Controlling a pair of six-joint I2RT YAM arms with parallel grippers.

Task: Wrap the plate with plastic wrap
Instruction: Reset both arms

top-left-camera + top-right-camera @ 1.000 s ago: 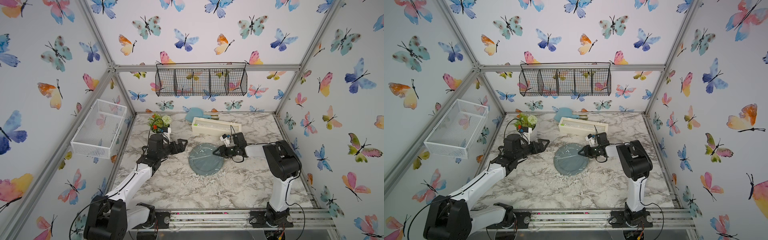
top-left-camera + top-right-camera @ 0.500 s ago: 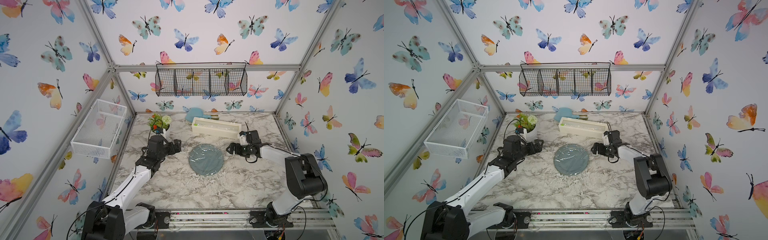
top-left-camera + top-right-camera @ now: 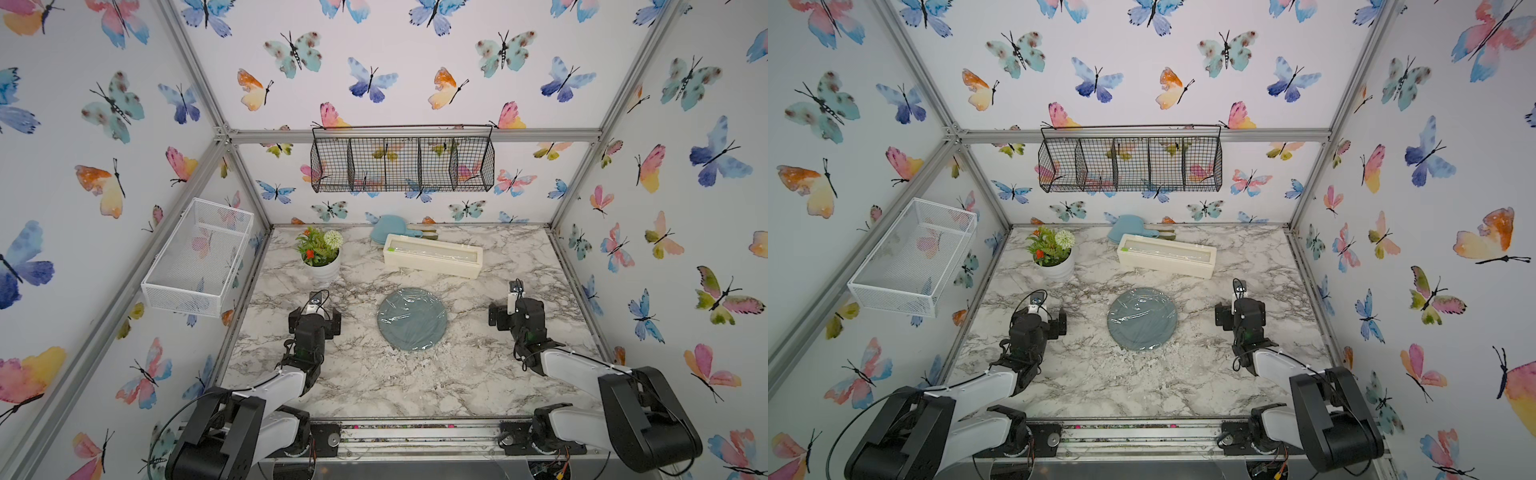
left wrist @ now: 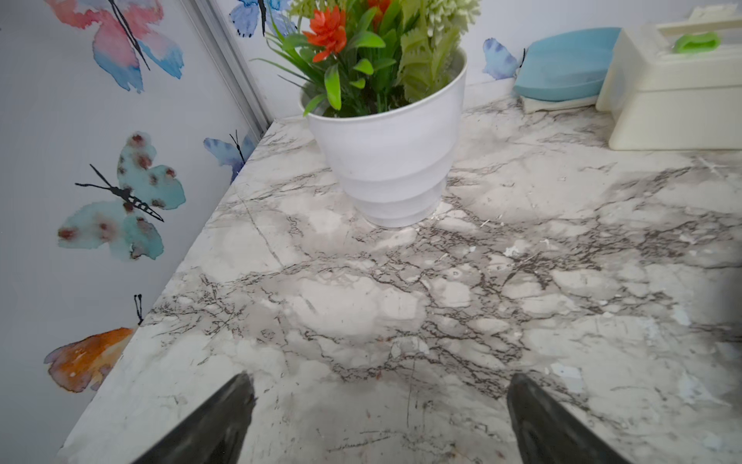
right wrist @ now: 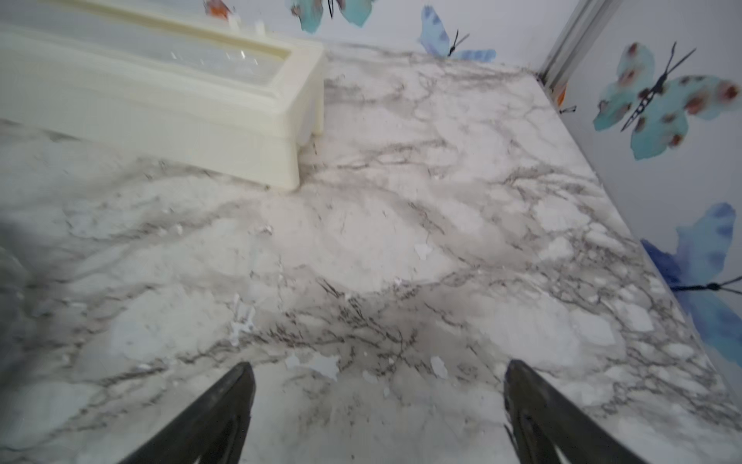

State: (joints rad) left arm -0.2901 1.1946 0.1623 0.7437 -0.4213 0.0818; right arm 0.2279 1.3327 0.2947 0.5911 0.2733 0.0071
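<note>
Plate (image 3: 411, 322): plastic wrap (image 3: 405, 302) lies wrinkled across it, wrapping apparently done. Left tool (image 4: 379, 401), right tool (image 5: 377, 395): open, empty, flanking plate, well apart.

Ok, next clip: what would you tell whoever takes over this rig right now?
Left claw: open, empty, above bare table left of the plate.
Right claw: open, empty, on the plate's other side.
Plate lies mid-table with plastic wrap wrinkled across its top; the wrap box stands behind it.
Done: film lies over the plate.
Left: edges may need tucking; the views cannot confirm.
</note>
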